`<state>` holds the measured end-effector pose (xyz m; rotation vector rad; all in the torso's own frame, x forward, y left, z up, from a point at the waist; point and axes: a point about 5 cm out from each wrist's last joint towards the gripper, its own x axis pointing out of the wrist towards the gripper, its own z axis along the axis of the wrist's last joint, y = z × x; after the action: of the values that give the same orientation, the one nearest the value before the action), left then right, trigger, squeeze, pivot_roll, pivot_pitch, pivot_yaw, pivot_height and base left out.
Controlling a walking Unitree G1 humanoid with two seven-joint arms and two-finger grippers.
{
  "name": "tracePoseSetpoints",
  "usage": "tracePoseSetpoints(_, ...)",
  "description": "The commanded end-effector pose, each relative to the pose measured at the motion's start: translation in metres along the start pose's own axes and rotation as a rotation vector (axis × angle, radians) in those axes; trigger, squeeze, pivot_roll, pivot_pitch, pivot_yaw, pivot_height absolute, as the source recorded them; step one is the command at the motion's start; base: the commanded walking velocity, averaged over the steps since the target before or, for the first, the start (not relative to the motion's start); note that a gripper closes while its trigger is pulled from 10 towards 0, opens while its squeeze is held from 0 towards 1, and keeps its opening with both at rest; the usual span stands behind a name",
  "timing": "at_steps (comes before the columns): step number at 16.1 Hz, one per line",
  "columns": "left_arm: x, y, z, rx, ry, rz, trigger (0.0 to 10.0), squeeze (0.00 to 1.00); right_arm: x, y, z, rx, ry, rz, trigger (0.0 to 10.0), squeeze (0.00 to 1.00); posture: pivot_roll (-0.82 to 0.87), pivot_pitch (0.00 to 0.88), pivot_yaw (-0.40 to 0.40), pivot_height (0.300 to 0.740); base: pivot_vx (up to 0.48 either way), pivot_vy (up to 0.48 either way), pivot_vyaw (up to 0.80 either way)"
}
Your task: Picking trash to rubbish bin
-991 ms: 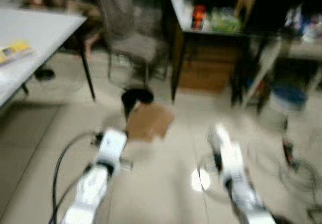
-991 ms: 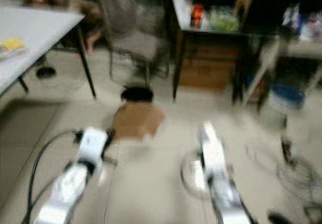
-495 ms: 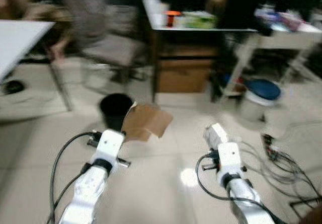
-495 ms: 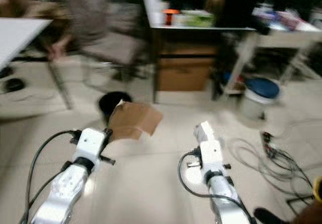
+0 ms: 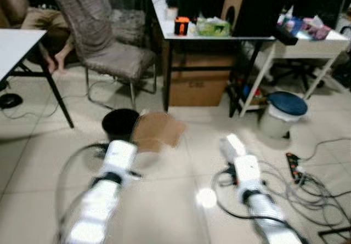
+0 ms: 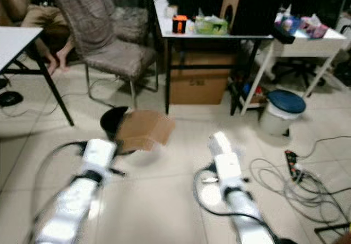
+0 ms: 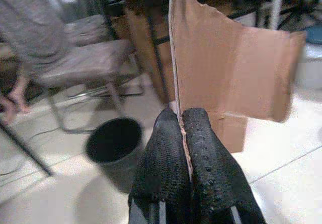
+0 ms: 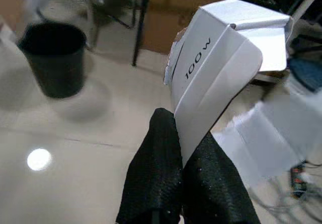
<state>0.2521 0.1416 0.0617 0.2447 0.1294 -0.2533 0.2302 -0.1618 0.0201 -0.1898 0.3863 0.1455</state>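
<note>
grippers came first in the scene: the left gripper was pressed tight on the lower edge of a torn brown cardboard piece, held upright above the tiled floor, and the right gripper pinched a folded white carton marked "100w". just beyond the cardboard stood the black rubbish bin, near a grey chair and a dark desk. judged from this, the carrying step was in hand, and the next move called for closing on the bin, bringing each piece over its mouth and releasing.
</note>
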Motion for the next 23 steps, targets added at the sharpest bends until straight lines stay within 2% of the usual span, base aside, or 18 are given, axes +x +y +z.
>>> tracePoseSetpoints(1,-0.0029,0.0114,-0.0042,0.015,0.022,0.042,10.0,0.0,0.004,0.0093,0.0097,-0.025,-0.033,0.042,10.0,0.0,-0.03,0.0,-0.063,0.74,0.33,0.0,0.8)
tracePoseSetpoints(4,-0.0003,0.0142,-0.0053,-0.006,0.028,0.063,10.0,0.0,0.0058,0.0111,0.0114,-0.026,-0.04,0.049,10.0,0.0,-0.03,0.0,-0.063,0.74,0.334,0.0,0.8)
tracePoseSetpoints(6,0.0011,0.0149,-0.0044,-0.011,0.026,0.067,10.0,0.0,0.0072,0.0087,0.0119,0.014,-0.039,0.02,10.0,0.0,-0.03,0.0,-0.059,0.74,0.339,0.0,0.0)
tracePoseSetpoints(23,0.0023,0.016,-0.004,-0.003,0.026,0.058,10.0,0.0,0.0089,0.0093,0.0081,0.009,-0.026,0.009,10.0,0.0,-0.02,0.0,-0.05,0.74,0.35,0.0,0.0)
